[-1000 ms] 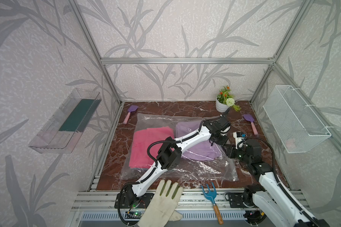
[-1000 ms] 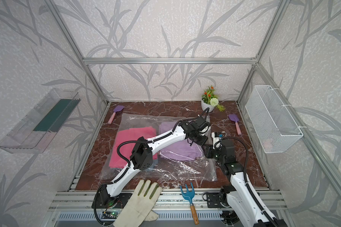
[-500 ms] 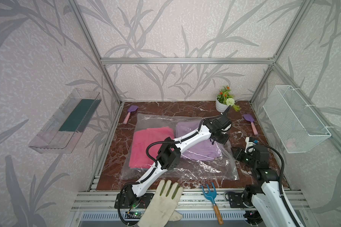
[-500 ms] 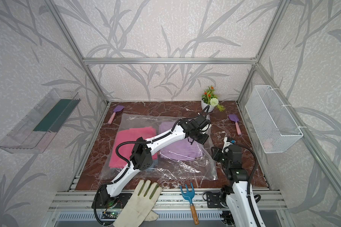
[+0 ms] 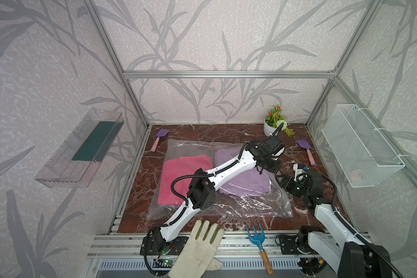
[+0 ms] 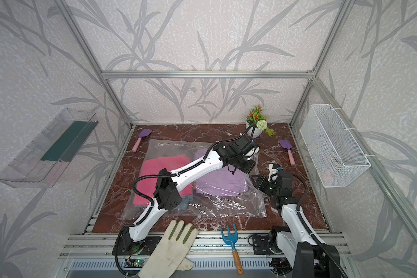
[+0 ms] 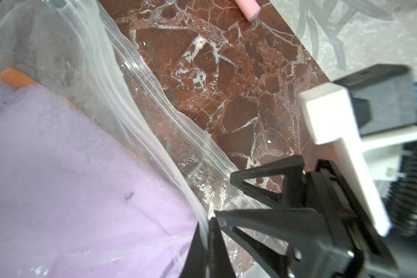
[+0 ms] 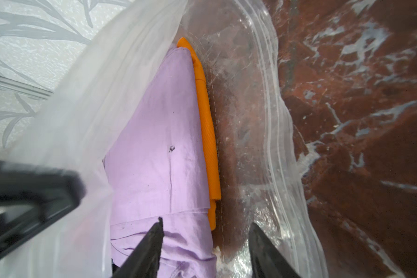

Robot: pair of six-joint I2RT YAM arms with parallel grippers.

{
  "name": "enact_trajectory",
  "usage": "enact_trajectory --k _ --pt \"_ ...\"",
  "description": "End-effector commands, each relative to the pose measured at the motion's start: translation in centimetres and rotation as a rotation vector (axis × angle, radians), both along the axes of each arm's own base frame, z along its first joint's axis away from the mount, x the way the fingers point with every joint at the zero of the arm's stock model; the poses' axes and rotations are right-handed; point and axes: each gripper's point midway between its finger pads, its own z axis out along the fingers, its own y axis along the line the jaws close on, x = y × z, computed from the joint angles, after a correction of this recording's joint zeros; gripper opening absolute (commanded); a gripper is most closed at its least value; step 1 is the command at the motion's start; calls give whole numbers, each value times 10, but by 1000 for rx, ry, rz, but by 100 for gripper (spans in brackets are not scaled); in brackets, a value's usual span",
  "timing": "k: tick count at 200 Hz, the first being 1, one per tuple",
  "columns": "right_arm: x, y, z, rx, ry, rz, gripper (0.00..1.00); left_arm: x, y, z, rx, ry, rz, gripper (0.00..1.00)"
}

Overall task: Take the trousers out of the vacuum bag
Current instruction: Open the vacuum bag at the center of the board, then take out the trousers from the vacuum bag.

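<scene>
1. Trousers [image 8: 154,144], lilac, lie on orange pair [image 8: 206,120] inside vacuum bag [image 5: 250,207], ctr-right in both top views.
2. We judge them soft, light, floppy; film slippery.
3. Left gripper [image 7: 204,243] pinches bag's upper film; right gripper [image 8: 205,222] gapes at lilac fold, where we'd grab.

- I can read no text, label, brand, number or sign on anything in my camera views.
</scene>
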Motion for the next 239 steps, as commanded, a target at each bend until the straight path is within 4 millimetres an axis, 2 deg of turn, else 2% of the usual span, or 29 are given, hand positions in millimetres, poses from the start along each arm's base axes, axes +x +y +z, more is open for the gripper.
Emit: enact_trajectory --k 1,49,99,135,164,200,239 --pt "16 9 18 66 -87 52 58 -20 2 37 -32 -45 -46 0" --pt "32 18 4 143 -56 93 60 -32 5 33 -27 -39 -67 0" --pt "53 29 -3 204 -51 152 60 -34 5 29 -34 -31 -67 0" --pt "57 49 -12 227 -36 207 58 -33 4 29 -36 -34 -67 0" --pt "58 58 -20 241 -20 232 56 -33 3 30 -37 -37 -68 0" --pt "63 66 -13 263 -73 253 50 -33 3 25 -33 -30 -67 0" --pt "63 71 -5 254 -104 262 48 -34 2 24 -34 -27 -69 0"
